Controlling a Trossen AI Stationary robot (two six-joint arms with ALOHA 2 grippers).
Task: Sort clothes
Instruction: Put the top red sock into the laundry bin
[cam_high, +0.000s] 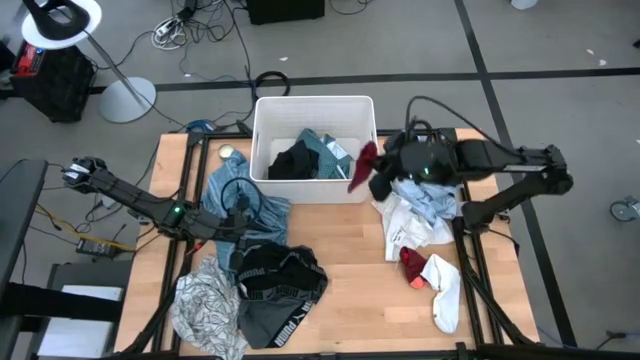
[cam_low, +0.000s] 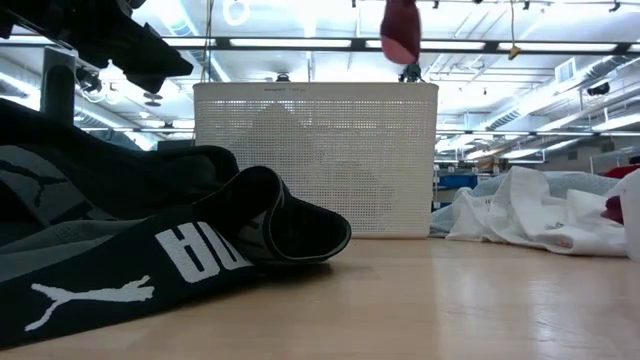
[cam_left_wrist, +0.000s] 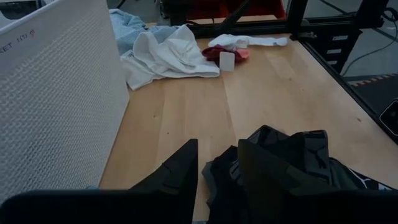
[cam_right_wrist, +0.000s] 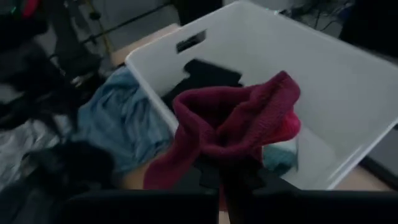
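Note:
My right gripper (cam_high: 378, 172) is shut on a dark red sock (cam_right_wrist: 236, 121) and holds it above the right side of the white tub (cam_high: 313, 110). In the low view the sock (cam_low: 401, 30) hangs above the tub's top rim (cam_low: 315, 88). Black and teal clothes (cam_high: 310, 158) lie in the tub. My left gripper (cam_left_wrist: 217, 171) is open and empty, well above the blue shirt (cam_high: 245, 205) and the black Puma shorts (cam_high: 280, 285), just left of the tub's near corner. A patterned top (cam_high: 205, 305) lies at the table's near left. My right gripper pinches the red sock at a bunched part (cam_right_wrist: 227, 155) between its two fingers. The sock itself drapes over the fingers and hides the place of contact. The sock is lifted clear, and its loose ends hang beside and below the fingers, above the tub.
White and light-blue garments (cam_high: 415, 215) lie in a heap to the right of the tub. A red sock and a white sock (cam_high: 435, 280) lie nearer the table's front right. Bare wood (cam_high: 355, 270) shows in the table's near middle. The arms' frame posts stand at both table sides.

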